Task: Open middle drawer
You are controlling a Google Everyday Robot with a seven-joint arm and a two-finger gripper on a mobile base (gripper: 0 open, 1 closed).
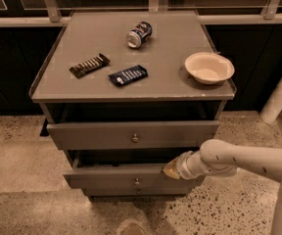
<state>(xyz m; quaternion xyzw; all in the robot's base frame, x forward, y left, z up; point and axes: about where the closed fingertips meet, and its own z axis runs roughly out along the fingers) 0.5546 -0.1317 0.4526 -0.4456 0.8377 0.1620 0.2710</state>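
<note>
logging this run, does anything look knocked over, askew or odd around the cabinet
The can lies on its side on the cabinet top. Both the top drawer and the middle drawer stand part open, the claw at the middle one's upper right edge. No spill shows.

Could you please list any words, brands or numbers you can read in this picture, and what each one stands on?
Can: print too blurred to read.
Blue wrapper: white lettering, too blurred to read.
Dark wrapper: pale marks, unreadable.
Bowl: no text.
Pincer, at the middle drawer's top right edge: no label seen.
</note>
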